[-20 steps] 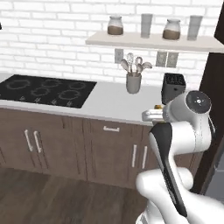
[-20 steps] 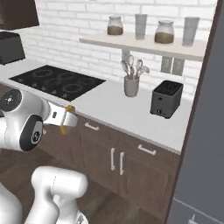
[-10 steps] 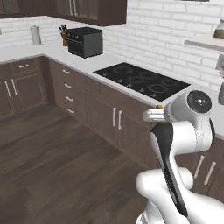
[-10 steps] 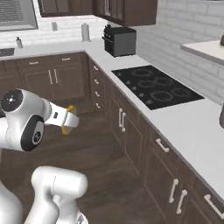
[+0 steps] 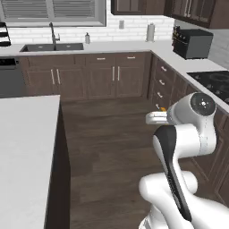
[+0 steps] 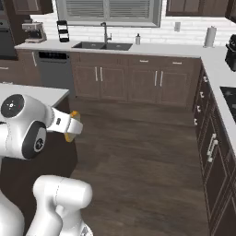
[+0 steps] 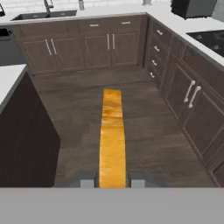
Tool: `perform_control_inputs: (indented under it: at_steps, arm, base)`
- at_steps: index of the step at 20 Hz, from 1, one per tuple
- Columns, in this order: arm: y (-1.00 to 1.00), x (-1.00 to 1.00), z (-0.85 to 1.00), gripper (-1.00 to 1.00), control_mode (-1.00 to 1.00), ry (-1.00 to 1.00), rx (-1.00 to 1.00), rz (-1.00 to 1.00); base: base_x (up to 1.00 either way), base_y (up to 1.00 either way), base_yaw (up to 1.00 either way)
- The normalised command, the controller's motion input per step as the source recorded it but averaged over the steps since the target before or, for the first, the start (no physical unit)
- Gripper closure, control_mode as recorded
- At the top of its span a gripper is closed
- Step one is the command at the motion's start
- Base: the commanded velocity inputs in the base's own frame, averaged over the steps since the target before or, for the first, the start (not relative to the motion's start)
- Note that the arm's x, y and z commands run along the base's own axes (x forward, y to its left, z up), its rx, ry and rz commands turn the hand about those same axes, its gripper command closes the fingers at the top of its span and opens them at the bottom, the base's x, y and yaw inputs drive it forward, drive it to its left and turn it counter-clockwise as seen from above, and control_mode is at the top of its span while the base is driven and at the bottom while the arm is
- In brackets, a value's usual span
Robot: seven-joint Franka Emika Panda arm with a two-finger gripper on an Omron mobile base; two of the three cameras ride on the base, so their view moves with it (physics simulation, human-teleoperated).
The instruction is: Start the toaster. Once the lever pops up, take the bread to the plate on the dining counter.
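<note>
My gripper [image 7: 112, 180] is shut on the bread [image 7: 112, 140], a slice seen edge-on with its orange-brown crust running away from the fingers, held above the wooden floor. From the left base view the gripper [image 5: 156, 118] sticks out leftward from the arm's white wrist, with a bit of orange bread [image 5: 164, 108] at it. From the right base view the bread [image 6: 71, 131] shows at the gripper [image 6: 74, 125]. The dining counter [image 5: 22, 147], a white slab on a dark base, lies to the left; its corner [image 7: 6, 81] is near. The toaster, the lever and the plate are out of view.
A wall counter with a sink [image 5: 51, 46] and tap runs along the far side under a window. On the right stands a worktop with a black cooktop [image 5: 214, 79] and a black boxy appliance [image 5: 192, 42]. Dark wooden floor [image 7: 83, 109] lies between the counters.
The whole picture has swung: the base has turned away from the brick wall and cooktop toward the sink and the dining counter. The gripper keeps its hold on the bread.
</note>
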Motion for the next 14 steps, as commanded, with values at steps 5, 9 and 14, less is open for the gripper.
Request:
perform_control_inputs:
  at_steps: [5,9,14]
  arm:
    - [0.0,0.0,0.0,1.0,1.0,0.0,0.0,0.0]
    - [0.0,0.0,0.0,1.0,1.0,0.0,0.0,0.0]
    - [0.0,0.0,0.0,1.0,1.0,0.0,0.0,0.0]
  base:
    - [-0.59,-0.14,0.89]
    - [-0.43,-0.06,0.91]
    - [-0.24,0.0,0.93]
